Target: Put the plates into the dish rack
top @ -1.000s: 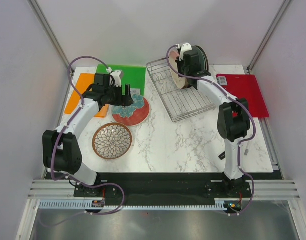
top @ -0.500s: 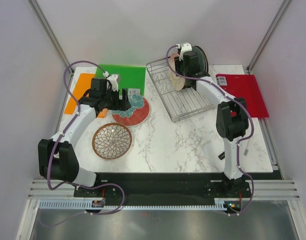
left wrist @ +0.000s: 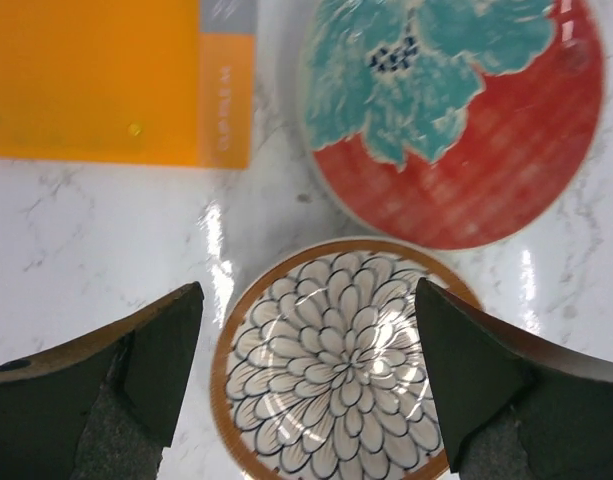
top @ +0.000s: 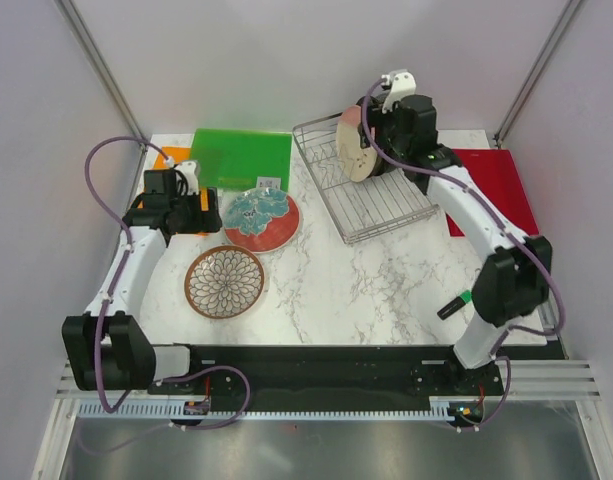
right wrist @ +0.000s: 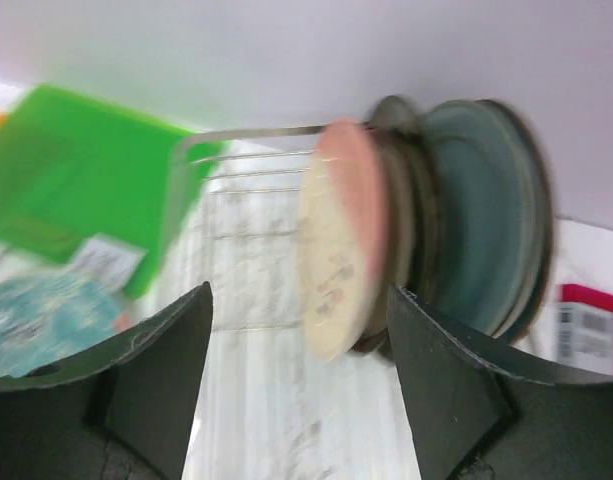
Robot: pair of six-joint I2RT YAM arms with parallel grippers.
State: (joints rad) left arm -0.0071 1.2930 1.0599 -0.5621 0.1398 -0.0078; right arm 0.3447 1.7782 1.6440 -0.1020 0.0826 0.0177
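Two plates lie flat on the marble table [top: 386,285]: red plate [top: 261,222] with teal flowers, and brown plate [top: 224,282] with white petal pattern, just beside each other, left of the dish rack [top: 371,205].

Rack contents: pink-cream plate [right wrist: 336,250] stands on edge at the rack's far end, frontmost. Darker plates [right wrist: 481,210] stand close behind it. The wrist view is blurred, so their exact count cannot be told; at least two.

Boards, 3 in all, flat on the table: green board [top: 241,158], orange board [left wrist: 96,80], red board [top: 501,185].

Writing:
- white label [right wrist: 106,262] on the green board's near edge, print too small to read
- pale strip [left wrist: 226,110] along the orange board's edge, one line of print, unreadable
- barcode sticker [right wrist: 591,320] on the red board, bars only, nothing legible

Left gripper [left wrist: 306,345]: jaws wide apart, nothing held, above the brown plate.

Right gripper [right wrist: 298,300]: jaws apart, nothing between them, near the racked plates and facing them.
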